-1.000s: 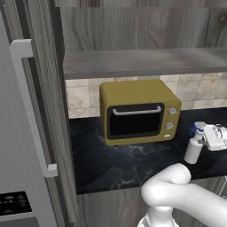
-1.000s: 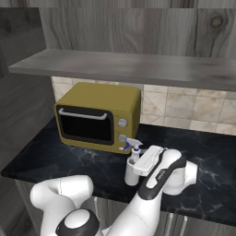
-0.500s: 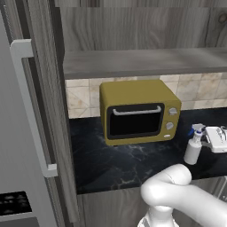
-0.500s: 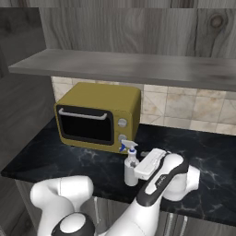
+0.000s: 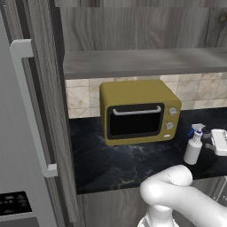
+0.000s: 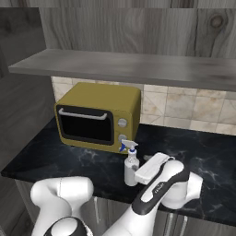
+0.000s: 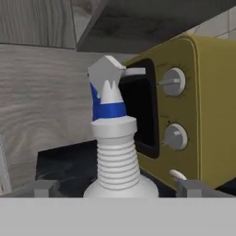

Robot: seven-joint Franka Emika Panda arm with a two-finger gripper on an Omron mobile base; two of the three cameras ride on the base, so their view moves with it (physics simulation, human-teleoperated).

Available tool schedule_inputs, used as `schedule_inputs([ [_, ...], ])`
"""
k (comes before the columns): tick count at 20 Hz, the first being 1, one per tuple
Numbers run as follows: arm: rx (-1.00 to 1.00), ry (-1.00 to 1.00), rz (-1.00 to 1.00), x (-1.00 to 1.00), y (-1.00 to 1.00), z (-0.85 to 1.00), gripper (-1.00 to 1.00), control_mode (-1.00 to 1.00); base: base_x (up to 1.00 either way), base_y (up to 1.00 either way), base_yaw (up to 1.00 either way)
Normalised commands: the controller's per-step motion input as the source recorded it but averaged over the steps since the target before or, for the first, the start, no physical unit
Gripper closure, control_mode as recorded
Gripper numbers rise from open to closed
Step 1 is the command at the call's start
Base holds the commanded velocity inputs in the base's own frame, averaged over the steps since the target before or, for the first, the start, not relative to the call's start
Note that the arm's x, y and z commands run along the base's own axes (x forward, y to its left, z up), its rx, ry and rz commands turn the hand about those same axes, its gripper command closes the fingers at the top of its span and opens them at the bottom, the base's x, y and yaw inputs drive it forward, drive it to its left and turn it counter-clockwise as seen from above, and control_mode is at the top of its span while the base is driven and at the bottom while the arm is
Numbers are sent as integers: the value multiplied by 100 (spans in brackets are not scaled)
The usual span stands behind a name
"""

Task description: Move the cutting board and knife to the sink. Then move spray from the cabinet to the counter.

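You see one spray bottle [image 6: 131,164] upright on the counter [image 6: 55,162], one oven [image 6: 97,116], and your claw [image 7: 115,188] spread wide, holding nothing.

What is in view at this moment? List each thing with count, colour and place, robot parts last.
spray bottle: one, white with a blue-and-white nozzle, upright on the counter, in front of the oven's right end.
oven: one, yellow with a dark door, on the counter against the tiled wall.
counter: one, black with white veins, under the shelf.
shelf: one, grey wood-grain, above the oven.
fridge: one, grey, left of the counter.
gripper: one, open, fingertips either side of the spray bottle.
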Motion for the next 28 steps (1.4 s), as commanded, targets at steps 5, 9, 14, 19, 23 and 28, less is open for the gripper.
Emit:
schedule_inputs([
  [5,0,4,-8,-24,-15,16,-100,-100,0,0,0],
  [9,-2,13,-10,-30,-1,31,-100,-100,0,0,0],
  [14,-11,27,-11,-23,0,36,-100,-100,0,0,0],
  [19,-17,21,-11,-26,6,34,-100,-100,0,0,0],
  [23,-18,10,-11,-34,15,26,-100,-100,0,0,0],
  [28,-11,9,-5,-35,25,24,-100,-100,0,0,0],
])
